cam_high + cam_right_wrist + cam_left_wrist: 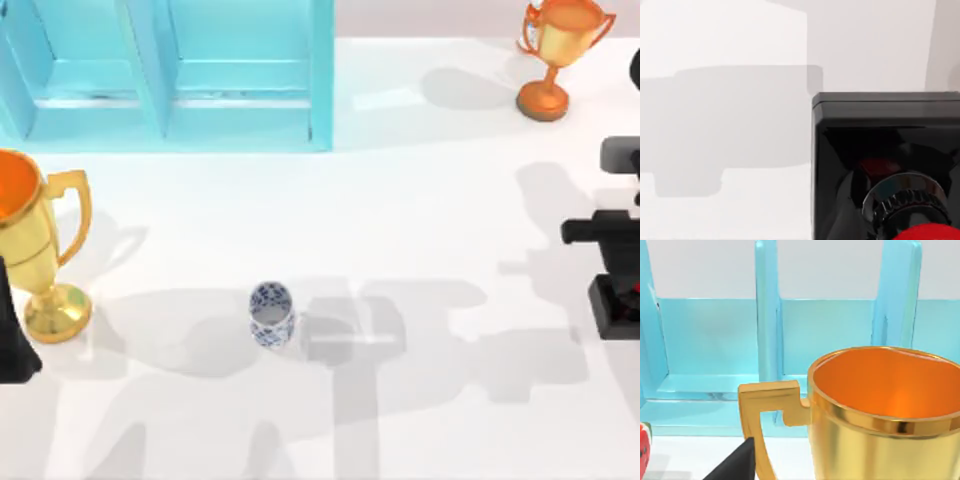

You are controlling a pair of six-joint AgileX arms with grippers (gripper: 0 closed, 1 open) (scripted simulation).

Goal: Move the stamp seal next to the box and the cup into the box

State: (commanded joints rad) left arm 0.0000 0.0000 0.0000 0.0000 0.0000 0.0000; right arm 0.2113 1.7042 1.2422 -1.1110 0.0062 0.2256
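**Stamp seal under the right arm, cup alone on the tabletop**

At the right edge of the tabletop [430, 200], the right arm [610, 235] sits over the stamp seal [885, 165]; the right wrist view looks straight down onto its glossy black square base, with a ribbed metallic collar and a sliver of the red knob. Whether the right jaws are apart or clamped on it cannot be told.

One cup [271, 313] stands upright near the front-centre, a small cylinder in white with dense blue pattern, well apart from both arms.

The left arm [15, 335] sits at the left edge beside the gold trophy [35, 250] (shiny, two-handled, orange inside); its jaw state cannot be told.

Two trophies in all: the orange trophy [558, 55] stands at the back right corner. One translucent blue box [170, 75] with dividers lies along the back edge.
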